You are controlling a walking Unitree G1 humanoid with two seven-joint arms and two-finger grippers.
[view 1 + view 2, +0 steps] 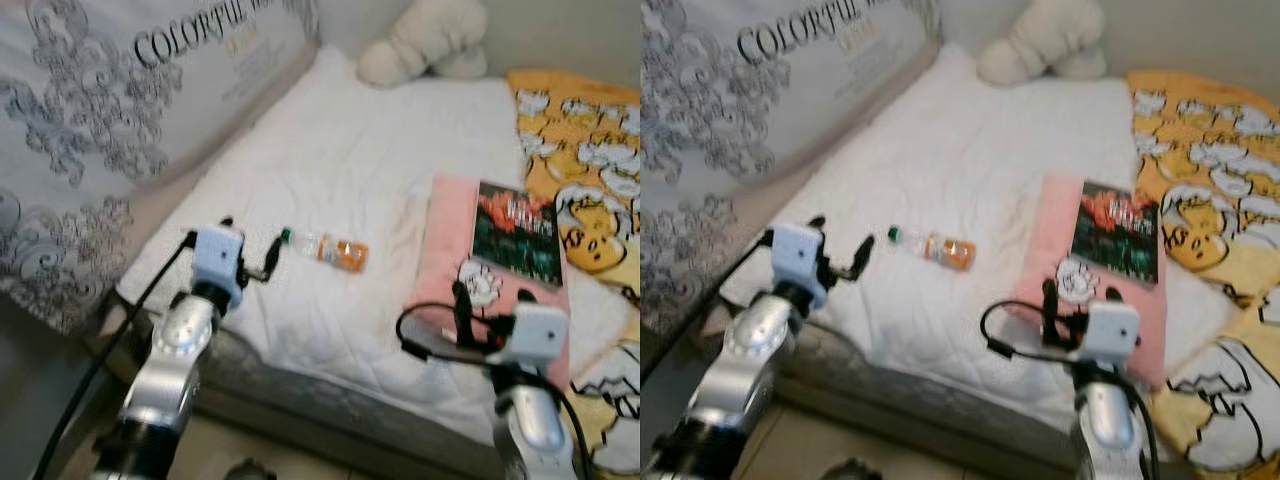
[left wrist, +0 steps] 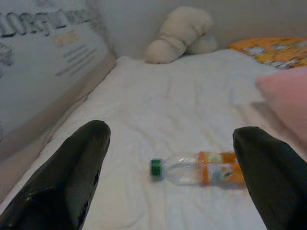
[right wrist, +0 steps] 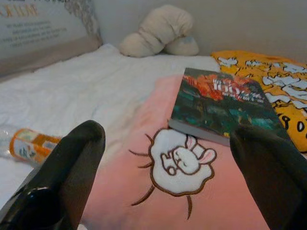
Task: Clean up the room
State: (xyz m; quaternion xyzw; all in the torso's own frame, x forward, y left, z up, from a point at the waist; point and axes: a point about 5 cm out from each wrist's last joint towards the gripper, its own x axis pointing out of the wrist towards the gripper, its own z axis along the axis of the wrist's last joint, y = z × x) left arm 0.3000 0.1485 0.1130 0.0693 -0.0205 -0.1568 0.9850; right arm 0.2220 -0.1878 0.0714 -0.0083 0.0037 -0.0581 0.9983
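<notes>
Robot's up against the near edge of a bed [image 1: 340,170] w/ a white quilted cover; both arms raised over it.

Left gripper [image 1: 252,262] sits over the near-left part of the mattress, fingers spread wide, holding nothing; in its wrist view the two black fingers [image 2: 72,167] frame a plastic bottle [image 1: 325,248] lying on its side just ahead. Bottle has a green cap, clear body, orange label; cap end points toward the left gripper, not touching it.

Right gripper [image 1: 492,303] hovers at the near end of a pink pillow [image 1: 450,260], fingers also spread apart, empty; wrist view shows a white bunny patch [image 3: 182,160] stitched on the pillow between the fingers. A book [image 1: 518,232] w/ a dark green and red cover lies flat on the pillow's far half, beyond the patch.

Right of the pillow, a yellow blanket [image 1: 580,150] w/ cartoon prints, bunched up. At the far end of the bed, a cream plush toy [image 1: 425,40] against the wall. Along the left, a big grey patterned cushion [image 1: 110,110] w/ printed lettering, leaning at the bedside.
</notes>
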